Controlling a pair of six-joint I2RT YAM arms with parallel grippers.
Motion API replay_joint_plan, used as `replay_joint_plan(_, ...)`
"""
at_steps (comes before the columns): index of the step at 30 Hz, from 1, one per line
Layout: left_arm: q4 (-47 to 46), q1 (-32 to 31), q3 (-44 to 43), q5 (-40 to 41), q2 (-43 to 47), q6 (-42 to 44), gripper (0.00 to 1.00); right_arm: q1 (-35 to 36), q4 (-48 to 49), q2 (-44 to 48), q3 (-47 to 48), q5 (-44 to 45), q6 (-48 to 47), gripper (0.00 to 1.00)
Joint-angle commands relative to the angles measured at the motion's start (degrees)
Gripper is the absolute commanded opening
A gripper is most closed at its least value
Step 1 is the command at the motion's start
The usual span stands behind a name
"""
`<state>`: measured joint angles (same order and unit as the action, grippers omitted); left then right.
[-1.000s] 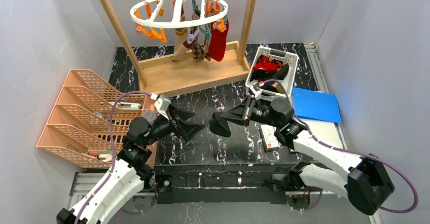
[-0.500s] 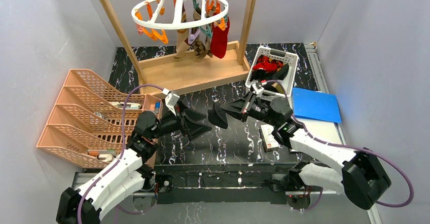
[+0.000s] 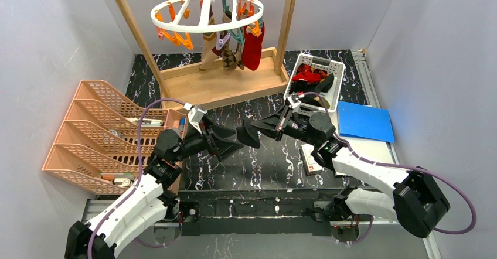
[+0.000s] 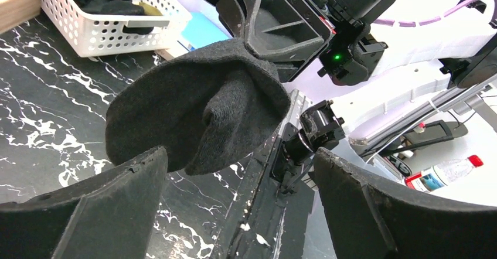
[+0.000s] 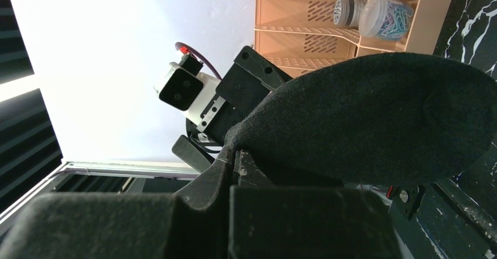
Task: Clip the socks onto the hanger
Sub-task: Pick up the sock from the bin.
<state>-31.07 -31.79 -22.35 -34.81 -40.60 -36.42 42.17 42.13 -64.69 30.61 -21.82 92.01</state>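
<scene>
From above, the right gripper (image 3: pixel 262 131) is clamped on a black sock (image 3: pixel 247 136) over the middle of the worktop (image 3: pixel 264 168). The left gripper (image 3: pixel 233 146) is spread wide, just beside the sock. The hanger (image 3: pixel 205 13) hangs over the far edge with a red sock (image 3: pixel 253 48) and argyle socks (image 3: pixel 227 57) clipped on. More lie in the white basket (image 3: pixel 337 86) near the far right corner

The left wrist view shows the sock (image 4: pixel 199 118) bunched just ahead of the wide-apart fingers (image 4: pixel 88 212); I cannot tell whether they touch

The right wrist view shows the closed fingers (image 5: pixel 234 212) pinching the sock's (image 5: pixel 375 118) edge, with the peach organizer (image 5: pixel 305 13) behind
</scene>
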Motion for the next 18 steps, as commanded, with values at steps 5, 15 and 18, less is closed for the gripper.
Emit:
replay_joint_plan(5,-1.58,-0.28,-1.02,-0.58,0.63,-2.14,0.86,0.97,2.83,1.52,2.78,0.84,0.43,0.01)
replay_joint_plan(15,-5.84,-0.37,-1.02,-2.79,-1.59,-5.88,0.63,2.39,4.09,0.21,4.34,1.12,0.33,0.01)
replay_joint_plan(18,-6.08,-0.38,-0.99,-3.18,-1.68,-6.53,0.49,2.95,4.25,0.13,4.29,1.46,0.36,0.01)
